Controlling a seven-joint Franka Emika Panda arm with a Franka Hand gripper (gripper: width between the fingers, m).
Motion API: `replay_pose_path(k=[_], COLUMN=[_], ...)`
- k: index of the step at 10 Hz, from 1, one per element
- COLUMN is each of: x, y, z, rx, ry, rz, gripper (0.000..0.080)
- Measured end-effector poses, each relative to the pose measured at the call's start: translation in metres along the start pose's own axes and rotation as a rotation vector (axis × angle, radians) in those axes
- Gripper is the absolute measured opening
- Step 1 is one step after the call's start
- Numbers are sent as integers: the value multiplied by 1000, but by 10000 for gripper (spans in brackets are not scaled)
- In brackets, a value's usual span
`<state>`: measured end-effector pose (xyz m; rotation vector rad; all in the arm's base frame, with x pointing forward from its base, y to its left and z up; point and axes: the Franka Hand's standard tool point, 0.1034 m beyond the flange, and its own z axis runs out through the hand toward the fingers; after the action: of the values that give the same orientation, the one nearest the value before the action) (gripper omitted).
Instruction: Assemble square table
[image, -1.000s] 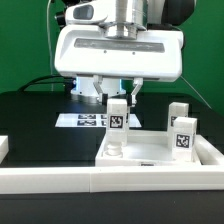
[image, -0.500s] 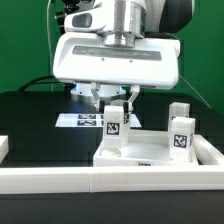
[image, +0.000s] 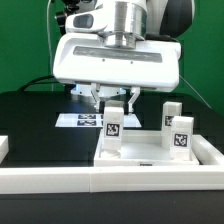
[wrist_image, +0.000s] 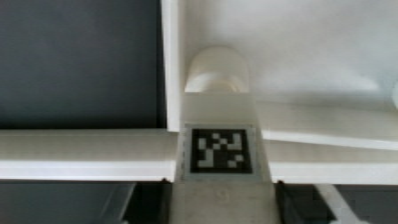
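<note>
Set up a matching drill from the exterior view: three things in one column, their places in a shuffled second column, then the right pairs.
Things:
1. leg in the gripper
2. second upright leg
3. marker board

Places:
A. flat on the black table, behind the tabletop
B. standing at the tabletop's corner on the exterior view's right
C. upright at the tabletop's corner on the exterior view's left, under the gripper

Pairs: 1-C, 2-B, 3-A

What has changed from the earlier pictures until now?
The gripper and the leg it holds shifted slightly downward, over the square top; the jaws kept their grip on the leg. The rear one of the two legs standing toward the exterior view's right shifted slightly left; the marker board stayed in place.
</note>
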<state>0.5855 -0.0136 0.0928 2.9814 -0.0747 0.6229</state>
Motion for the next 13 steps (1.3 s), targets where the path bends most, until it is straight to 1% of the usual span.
replay_pose_path(k=[1, 2, 3, 4, 5, 6, 7, 10, 11, 12, 13], x=[0, 0, 0, 0, 0, 0, 0, 0, 2, 4, 4], y=[-1, 0, 0, 0, 0, 0, 0, 0, -1, -3, -7], z=[0, 0, 0, 0, 0, 0, 0, 0, -1, -3, -4], rx=[0, 0, 0, 0, 0, 0, 0, 0, 4, 12, 28], ry=[0, 0, 0, 0, 0, 0, 0, -1, -4, -16, -56], rz=[-1, 0, 0, 0, 0, 0, 0, 0, 1, 4, 8], gripper=[288, 366, 366, 547, 547, 631, 644, 648, 648, 648, 648])
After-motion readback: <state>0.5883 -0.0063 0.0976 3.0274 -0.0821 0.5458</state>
